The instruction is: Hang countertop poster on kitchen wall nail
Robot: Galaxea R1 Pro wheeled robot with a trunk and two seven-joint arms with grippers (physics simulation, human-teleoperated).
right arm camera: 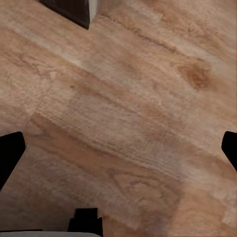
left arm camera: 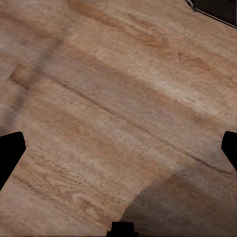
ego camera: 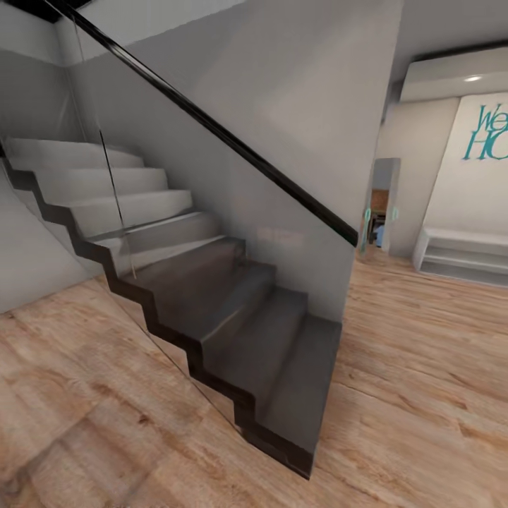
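Your left gripper (left arm camera: 118,148) has its jaws spread wide, the two dark fingertips (left arm camera: 11,153) sitting at opposite edges of its wrist view with nothing between them. Below it lies bare wood floor (left arm camera: 113,98), pale brown planks with a soft shadow across one corner. Your right gripper (right arm camera: 118,148) is spread the same way and holds nothing, hanging over the same planking, with a dark stair corner (right arm camera: 74,11) at the edge of that view. Ahead of you, in the head view, a staircase (ego camera: 233,310) of dark grey steps climbs up and to the left behind a glass panel (ego camera: 282,176) topped by a black handrail (ego camera: 233,137). To the right, the floor runs to a white wall with teal lettering (ego camera: 487,134), a low white shelf (ego camera: 462,255), and a narrow doorway (ego camera: 381,204).
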